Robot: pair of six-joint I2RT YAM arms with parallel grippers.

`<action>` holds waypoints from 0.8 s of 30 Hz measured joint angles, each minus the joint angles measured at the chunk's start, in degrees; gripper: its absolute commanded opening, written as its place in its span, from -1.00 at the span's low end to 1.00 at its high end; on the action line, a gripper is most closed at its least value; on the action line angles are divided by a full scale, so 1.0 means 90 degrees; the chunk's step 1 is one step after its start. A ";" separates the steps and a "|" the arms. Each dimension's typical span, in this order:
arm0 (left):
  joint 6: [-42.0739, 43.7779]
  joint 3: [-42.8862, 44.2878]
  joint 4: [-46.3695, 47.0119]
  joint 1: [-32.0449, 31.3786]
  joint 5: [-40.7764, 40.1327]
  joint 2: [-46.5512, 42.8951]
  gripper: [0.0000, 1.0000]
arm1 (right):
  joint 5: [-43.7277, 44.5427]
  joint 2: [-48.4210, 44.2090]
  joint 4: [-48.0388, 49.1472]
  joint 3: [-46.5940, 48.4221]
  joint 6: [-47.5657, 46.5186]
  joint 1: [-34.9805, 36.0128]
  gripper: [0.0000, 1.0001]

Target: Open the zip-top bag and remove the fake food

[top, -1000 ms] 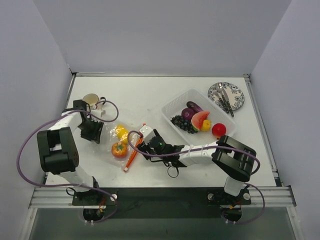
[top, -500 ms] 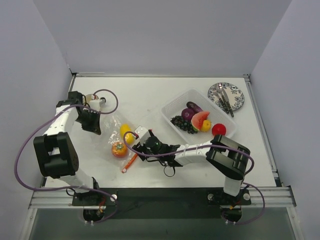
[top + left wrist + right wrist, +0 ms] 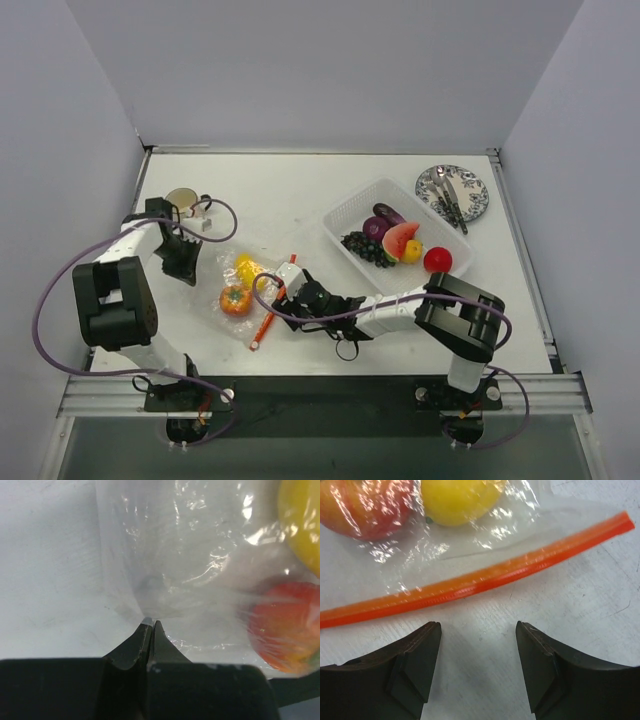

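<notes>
The clear zip-top bag (image 3: 228, 282) lies on the table at the left, its red-orange zip strip (image 3: 265, 320) on its right side. Inside it are a red-orange fruit (image 3: 236, 299) and a yellow fruit (image 3: 247, 268). My left gripper (image 3: 193, 277) is shut on the bag's plastic at its left edge; the left wrist view shows the closed tips (image 3: 150, 623) pinching the film (image 3: 180, 555). My right gripper (image 3: 283, 303) is open and low over the table. In the right wrist view it (image 3: 478, 625) sits just short of the zip strip (image 3: 485, 577), not touching it.
A rigid clear tray (image 3: 350, 207) at the middle right holds grapes, a purple piece, a watermelon slice and other fake fruit. A red tomato (image 3: 437, 259) is at its near right corner. A patterned plate (image 3: 470, 205) with cutlery is at the back right. A cup (image 3: 182, 200) stands behind my left gripper.
My left gripper pulled the bag back and to the left, then came forward again. The bag lies flatter, with its zip strip stretched out. My right gripper stayed open by the strip.
</notes>
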 measured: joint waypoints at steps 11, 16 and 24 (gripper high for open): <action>0.0097 -0.0304 0.0612 -0.0029 -0.0750 0.0313 -1.00 | 0.0029 0.0056 0.0119 0.0073 -0.0002 -0.0007 0.22; 0.0097 -0.0304 0.0648 -0.0090 -0.0787 0.0313 -1.00 | 0.0027 0.0328 0.0175 0.0503 -0.0010 -0.0007 0.20; 0.0100 -0.0304 0.0697 -0.0095 -0.0809 0.0323 -1.00 | 0.0002 0.0542 0.0182 0.0865 -0.0029 -0.0012 0.20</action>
